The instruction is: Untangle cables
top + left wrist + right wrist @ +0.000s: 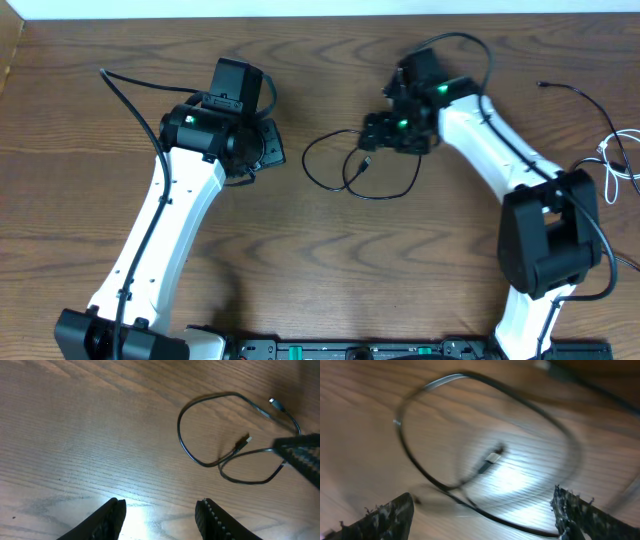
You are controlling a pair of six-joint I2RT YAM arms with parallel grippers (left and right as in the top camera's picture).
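A wood-grain desk (300,260) is shown. A looped black cable (365,163) is laid near its middle, a white cable (618,170) by its right edge.

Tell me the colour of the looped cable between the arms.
The looped cable is black, clearest in the left wrist view.

Open table (300,250) all round looped black cable (179,430)
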